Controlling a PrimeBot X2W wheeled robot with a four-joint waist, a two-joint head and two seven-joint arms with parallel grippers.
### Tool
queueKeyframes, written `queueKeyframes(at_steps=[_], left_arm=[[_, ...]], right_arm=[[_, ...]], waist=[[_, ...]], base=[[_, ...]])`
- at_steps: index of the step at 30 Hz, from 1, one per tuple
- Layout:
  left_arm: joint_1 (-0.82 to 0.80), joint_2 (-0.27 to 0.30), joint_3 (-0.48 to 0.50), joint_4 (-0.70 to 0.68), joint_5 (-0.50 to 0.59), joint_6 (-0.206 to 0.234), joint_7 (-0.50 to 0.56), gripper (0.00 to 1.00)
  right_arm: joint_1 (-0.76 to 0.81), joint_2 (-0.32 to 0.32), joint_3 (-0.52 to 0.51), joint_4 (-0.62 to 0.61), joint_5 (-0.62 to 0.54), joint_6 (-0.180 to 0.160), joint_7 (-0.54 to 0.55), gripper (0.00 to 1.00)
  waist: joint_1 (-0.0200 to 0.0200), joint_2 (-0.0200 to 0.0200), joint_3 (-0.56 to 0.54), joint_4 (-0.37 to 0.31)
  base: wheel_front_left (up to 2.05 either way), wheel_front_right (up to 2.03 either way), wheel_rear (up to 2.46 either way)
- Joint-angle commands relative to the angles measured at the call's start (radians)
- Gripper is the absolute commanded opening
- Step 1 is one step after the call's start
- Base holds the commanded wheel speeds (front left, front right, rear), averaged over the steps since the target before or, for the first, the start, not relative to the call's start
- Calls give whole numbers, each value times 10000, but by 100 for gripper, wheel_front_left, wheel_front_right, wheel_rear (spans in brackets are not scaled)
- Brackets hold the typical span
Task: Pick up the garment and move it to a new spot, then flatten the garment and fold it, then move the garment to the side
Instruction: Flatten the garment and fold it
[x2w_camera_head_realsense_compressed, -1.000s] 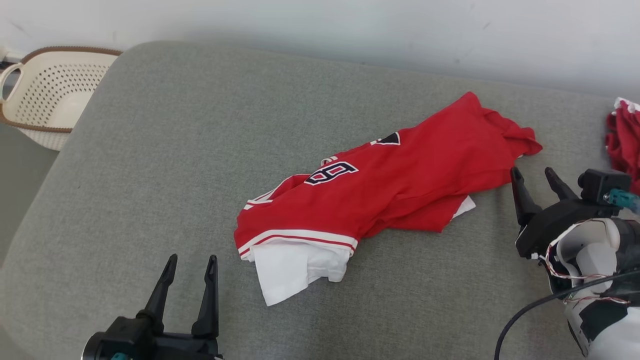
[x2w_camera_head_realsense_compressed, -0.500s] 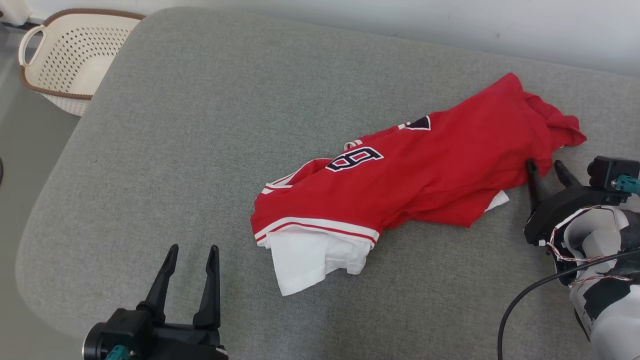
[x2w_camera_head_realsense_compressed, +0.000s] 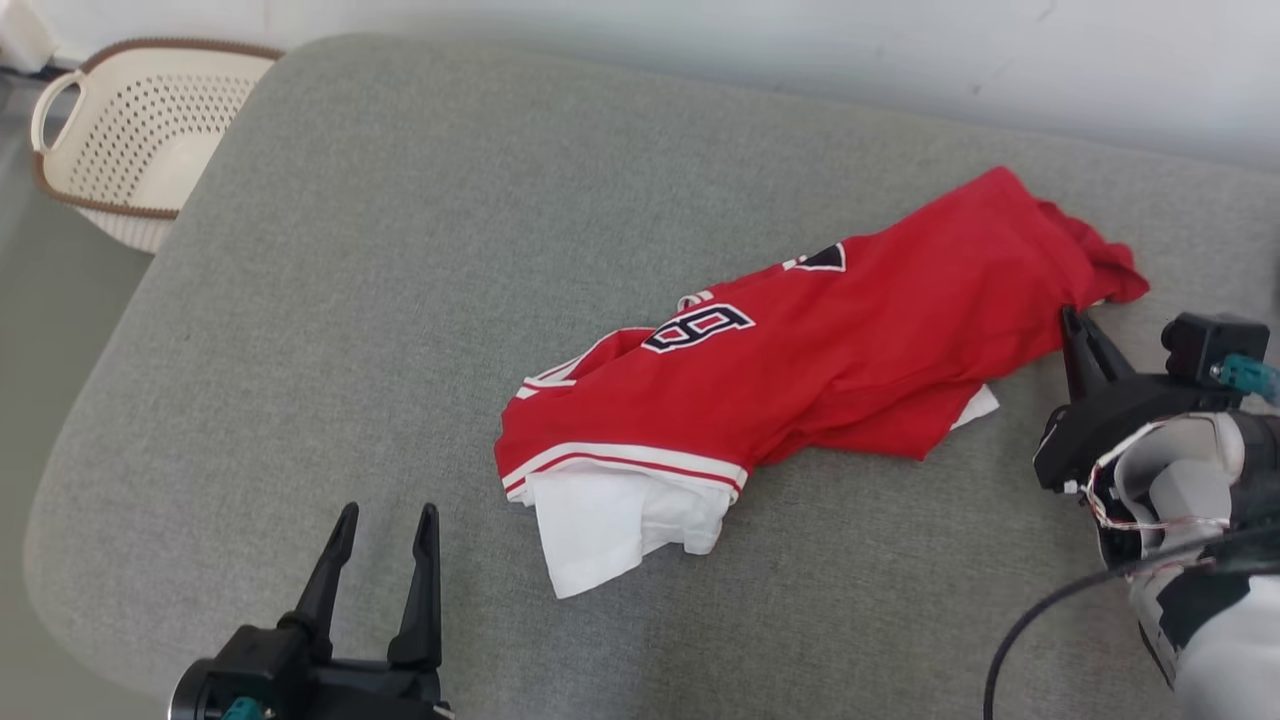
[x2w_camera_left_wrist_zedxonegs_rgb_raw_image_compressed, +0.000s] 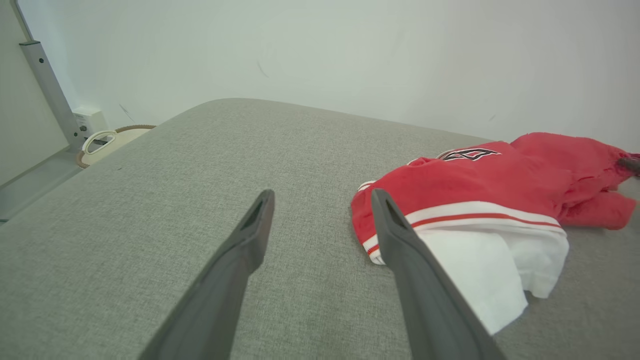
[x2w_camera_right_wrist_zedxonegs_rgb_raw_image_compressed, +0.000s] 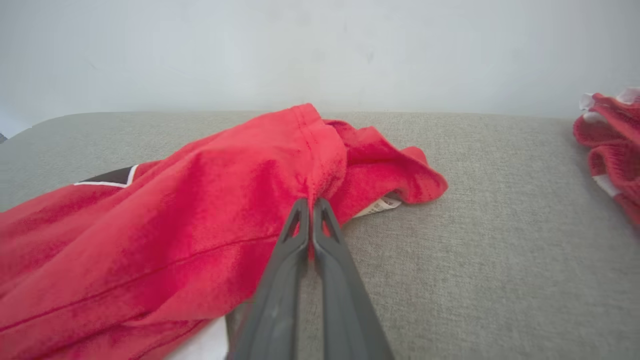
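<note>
Basket (x2w_camera_head_realsense_compressed: 130, 140), cream and perforated with a brown rim, stands beyond the far left corner of the grey upholstered surface (x2w_camera_head_realsense_compressed: 350, 250). The surface's rounded left and near edges are bare, which leaves wide open room across its left half. Over the near edge there, the left gripper (x2w_camera_head_realsense_compressed: 388, 512) has its jaws spread wide, holding nothing and clear of the cloth. The garment (x2w_camera_head_realsense_compressed: 850, 350), a red jersey with white and red trim and a white layer poking out at its near end, lies crumpled on the right half of the surface, running diagonally towards the far right. It carries a black character (x2w_camera_head_realsense_compressed: 697, 328) outlined in white that looks like an 8, though a fold hides part of it. Further along is a black patch (x2w_camera_head_realsense_compressed: 822, 259) edged in white. A small white label (x2w_camera_right_wrist_zedxonegs_rgb_raw_image_compressed: 381, 204) peeps from under the garment's far right end, its print too small to read. At that end the right gripper (x2w_camera_right_wrist_zedxonegs_rgb_raw_image_compressed: 311, 204) has its jaws pressed together, pinching a fold of the red fabric. Bare surface stretches to its right. Another red and white cloth (x2w_camera_right_wrist_zedxonegs_rgb_raw_image_compressed: 610, 145) lies well apart at the right edge of the right wrist view.
</note>
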Motion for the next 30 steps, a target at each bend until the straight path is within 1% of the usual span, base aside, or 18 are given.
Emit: queueKeyframes(at_steps=[1,4,9,10,11,17,21,30], left_arm=[[174,8,26,71,10,-7,-40,100],[335,8,105,132,64,-24,-40,100],[610,8,263,221,141,-40,-40,100],[667,8,299,234,144,-49,-40,100],[764,5,351,269,160,-77,-40,100],[932,8,408,320,129,-120,-40,100],[1026,6,403,361,75,-133,-40,100],[1050,6,499,454,94,-184,-40,100]], right_arm=[[296,-68,51,-193,105,-11,-77,0],[759,-189,-44,-1012,193,-11,-86,0],[1956,-401,-284,-2560,207,-11,-81,0],[2229,-437,-314,-2860,189,-11,-81,0],[2774,-509,-383,-3417,166,-11,-82,0],[4451,-520,-771,-5001,155,-11,177,0],[5577,-325,-1210,-5992,18,-11,609,0],[7582,307,-2357,-8031,-330,-11,1891,0]], waist=[[0,-1,-277,-163],[0,-1,-570,-356],[0,-1,-1002,-750],[0,-1,-1080,-837],[0,-1,-1206,-997],[0,-1,-1391,-1391],[0,-1,-1459,-1579],[0,-1,-1598,-1702]], base=[[0,0,0],[0,0,0],[0,0,0],[0,0,0],[0,0,0],[0,0,0],[0,0,0],[0,0,0]])
